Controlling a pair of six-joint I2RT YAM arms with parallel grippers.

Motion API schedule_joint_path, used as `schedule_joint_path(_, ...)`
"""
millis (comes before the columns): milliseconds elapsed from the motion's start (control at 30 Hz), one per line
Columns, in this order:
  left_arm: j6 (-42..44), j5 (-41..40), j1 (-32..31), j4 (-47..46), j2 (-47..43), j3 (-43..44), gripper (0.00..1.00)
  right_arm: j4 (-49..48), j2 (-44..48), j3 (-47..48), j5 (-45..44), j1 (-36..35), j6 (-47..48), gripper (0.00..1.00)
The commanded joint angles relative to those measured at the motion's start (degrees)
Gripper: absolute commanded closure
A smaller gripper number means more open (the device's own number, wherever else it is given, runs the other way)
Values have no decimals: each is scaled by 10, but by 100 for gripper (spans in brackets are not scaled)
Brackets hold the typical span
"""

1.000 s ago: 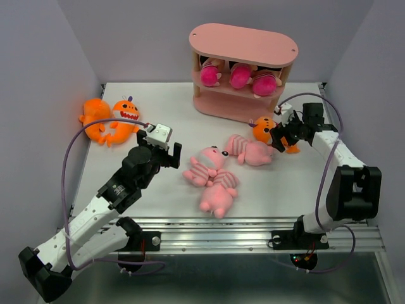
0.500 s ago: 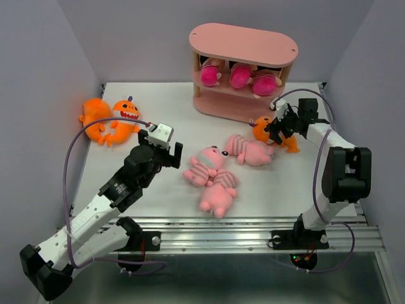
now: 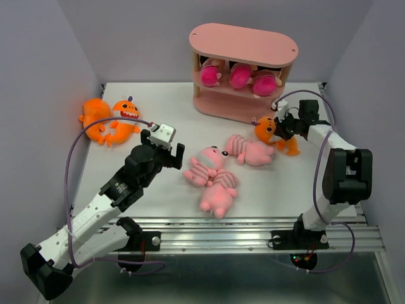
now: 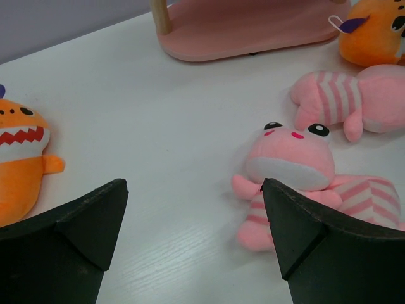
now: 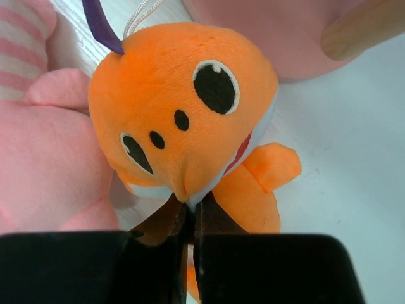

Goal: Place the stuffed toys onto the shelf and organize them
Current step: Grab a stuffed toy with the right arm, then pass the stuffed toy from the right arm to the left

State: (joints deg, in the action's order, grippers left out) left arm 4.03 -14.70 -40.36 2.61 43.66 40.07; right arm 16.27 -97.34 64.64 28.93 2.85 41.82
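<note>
My right gripper (image 3: 279, 130) is shut, pinching the fabric at the lower face of an orange monster (image 5: 183, 107) that lies just in front of the pink shelf (image 3: 243, 47). Three dolls (image 3: 239, 76) sit on the shelf's middle tier. Three pink striped pigs lie mid-table: one (image 3: 250, 151) beside the held monster, one (image 3: 205, 166) facing my left gripper, one (image 3: 218, 193) nearer the front. My left gripper (image 4: 193, 209) is open and hovers just left of that pig (image 4: 291, 158), with nothing between its fingers. Two more orange monsters (image 3: 111, 120) lie far left.
The shelf's bottom tier (image 4: 247, 28) rests on the white table toward the back. A wooden post (image 5: 364, 25) of the shelf stands close to the held monster. Grey walls close in the left, right and back sides.
My right gripper has moved in toward the orange monster by the shelf and shut on it. The left arm has barely moved and stays open.
</note>
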Motion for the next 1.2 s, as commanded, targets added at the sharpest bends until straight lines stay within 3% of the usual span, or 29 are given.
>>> schedule_joint_path(0,1,40,5,-43,-11,-6,1,11,87,6,13,12,-65,99)
schedule_joint_path(200,-11,99,5,-63,-23,-19,1,82,220,11,23,12,-163,99)
schedule_joint_path(400,-37,205,6,-99,-16,-16,1,182,283,24,181,12,-284,99)
schedule_joint_path(500,-134,291,5,-180,11,-13,1,189,303,41,245,12,-346,99)
schedule_joint_path(600,-239,321,-25,-250,64,-7,1,152,309,54,335,12,-470,99)
schedule_joint_path(700,-282,254,-112,-310,110,0,1,43,308,44,378,12,-653,99)
schedule_joint_path(767,-293,222,-145,-336,132,5,1,-28,315,33,360,12,-764,99)
schedule_joint_path(933,-348,159,-193,-423,208,17,3,-136,356,-27,307,12,-932,99)
schedule_joint_path(1033,-374,152,-212,-465,243,29,3,-303,401,-112,280,12,-1088,99)
schedule_joint_path(1167,-408,154,-218,-512,270,44,3,-407,442,-192,262,12,-1181,99)
